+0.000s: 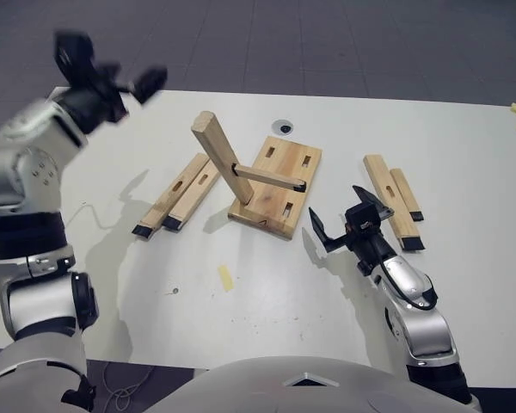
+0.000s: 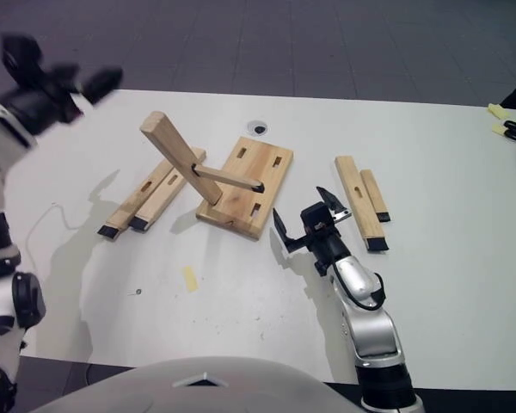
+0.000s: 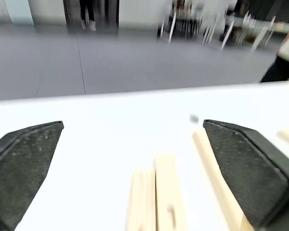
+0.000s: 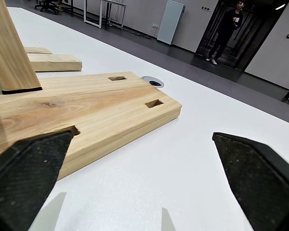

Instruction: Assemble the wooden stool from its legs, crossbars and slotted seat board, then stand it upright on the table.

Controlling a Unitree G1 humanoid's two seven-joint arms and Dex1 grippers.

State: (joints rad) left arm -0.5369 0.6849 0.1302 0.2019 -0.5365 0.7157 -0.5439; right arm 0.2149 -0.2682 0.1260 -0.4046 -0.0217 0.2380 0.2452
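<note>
Assembly is barely begun: one leg (image 1: 217, 146) and crossbar (image 1: 271, 179) stand in the seat board (image 1: 284, 163) flat on the worktop (image 1: 464, 155), loose pieces (image 1: 179, 194) flank it, and the raised left claw (image 1: 112, 69) and the right claw (image 1: 340, 215) beside the board both gape empty.

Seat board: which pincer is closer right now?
Right. The right pincer is low over the table, just off the seat board's right edge. The left pincer is raised high at the table's far left, beyond the loose legs.
</note>
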